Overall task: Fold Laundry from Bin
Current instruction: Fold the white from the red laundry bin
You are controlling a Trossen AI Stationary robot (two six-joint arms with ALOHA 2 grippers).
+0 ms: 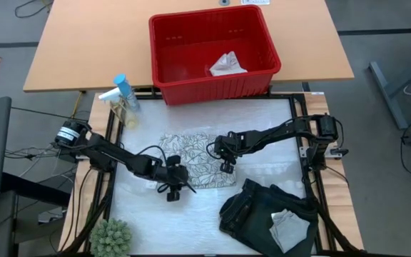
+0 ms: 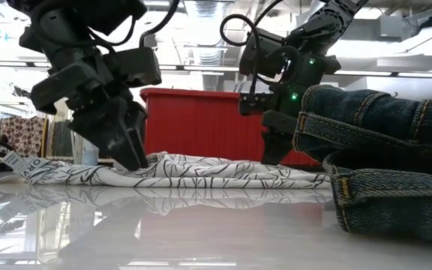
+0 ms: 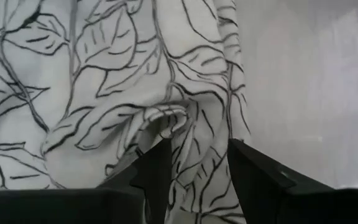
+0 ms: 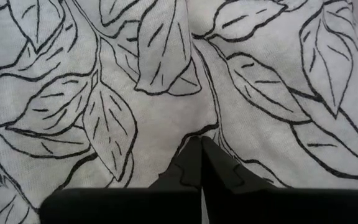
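With the left gripper (image 3: 194, 168) parted over the leaf-patterned cloth (image 1: 191, 158) (right gripper (image 4: 197, 163) clenched, grasping nothing visible), the fold should be smoothed flat.

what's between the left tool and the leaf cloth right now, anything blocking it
Nothing visible. The left tool sits right at the leaf-patterned cloth, fingers parted over a raised fold at its edge. The right tool is shut, against the same cloth. The dark garment lies off to one side, clear of both.
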